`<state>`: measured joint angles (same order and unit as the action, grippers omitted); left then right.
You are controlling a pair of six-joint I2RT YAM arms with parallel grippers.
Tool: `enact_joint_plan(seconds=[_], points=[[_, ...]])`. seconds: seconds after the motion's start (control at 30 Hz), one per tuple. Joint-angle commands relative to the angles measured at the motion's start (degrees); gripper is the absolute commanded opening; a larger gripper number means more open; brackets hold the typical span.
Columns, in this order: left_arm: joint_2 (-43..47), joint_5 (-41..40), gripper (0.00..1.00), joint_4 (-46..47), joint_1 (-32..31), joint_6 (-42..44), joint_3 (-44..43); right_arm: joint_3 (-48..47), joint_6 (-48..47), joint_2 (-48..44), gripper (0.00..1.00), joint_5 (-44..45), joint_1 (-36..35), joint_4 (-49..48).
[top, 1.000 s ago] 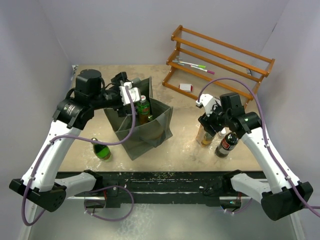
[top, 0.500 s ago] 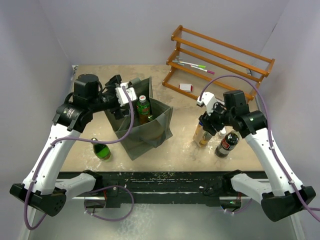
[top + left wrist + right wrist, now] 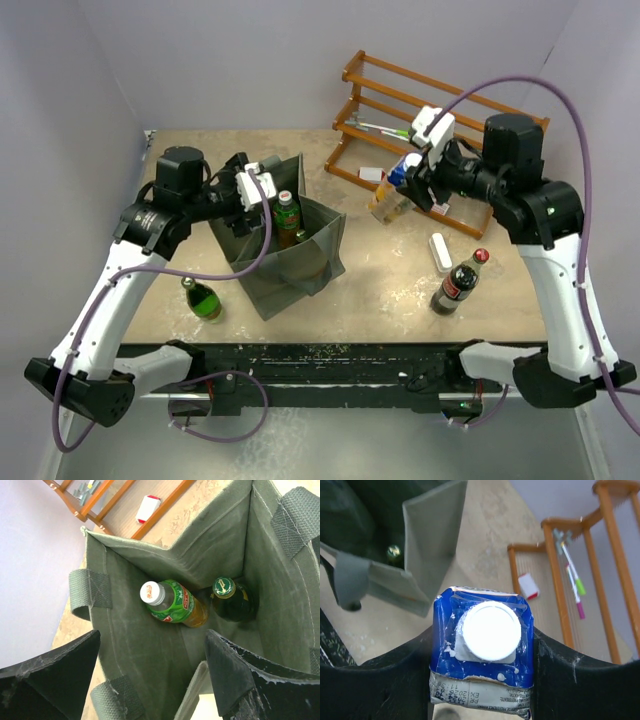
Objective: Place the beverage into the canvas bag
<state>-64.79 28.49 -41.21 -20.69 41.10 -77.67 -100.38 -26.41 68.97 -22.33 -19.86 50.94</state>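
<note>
The dark grey-green canvas bag (image 3: 300, 262) stands open at table centre-left. Inside it are a green-label bottle with a white cap (image 3: 170, 602) and a dark green bottle with a gold cap (image 3: 229, 597). My left gripper (image 3: 246, 190) is open at the bag's back-left rim; in the left wrist view (image 3: 152, 636) the bag's near wall lies between the spread jaws. My right gripper (image 3: 408, 183) is shut on a blue-topped drink carton (image 3: 487, 640), held tilted in the air (image 3: 386, 203) in front of the rack, right of the bag.
A wooden rack (image 3: 450, 115) with markers (image 3: 573, 581) stands at the back right, a small white-and-red item (image 3: 371, 175) beside it. A cola bottle (image 3: 457, 283) and a small white object (image 3: 439, 250) sit front right. A green bottle (image 3: 204, 299) stands left of the bag.
My right arm has lifted the carton off the table beside the cola bottle and carried it up and back toward the rack. My left gripper has stayed at the bag's rim.
</note>
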Motion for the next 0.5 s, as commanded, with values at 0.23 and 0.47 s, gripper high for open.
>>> enact_joint_plan(seconds=[0.23, 0.47], points=[[-4.65, 2.57, 0.64, -6.76, 0.27, -1.08, -2.29, -29.14, 9.62, 8.37, 0.00, -9.51, -3.57, -18.07], [-6.47, 2.71, 0.39, -13.09, 0.23, -1.90, -4.00, -43.14, 15.09, 16.71, 0.00, -12.34, -8.84, -18.44]])
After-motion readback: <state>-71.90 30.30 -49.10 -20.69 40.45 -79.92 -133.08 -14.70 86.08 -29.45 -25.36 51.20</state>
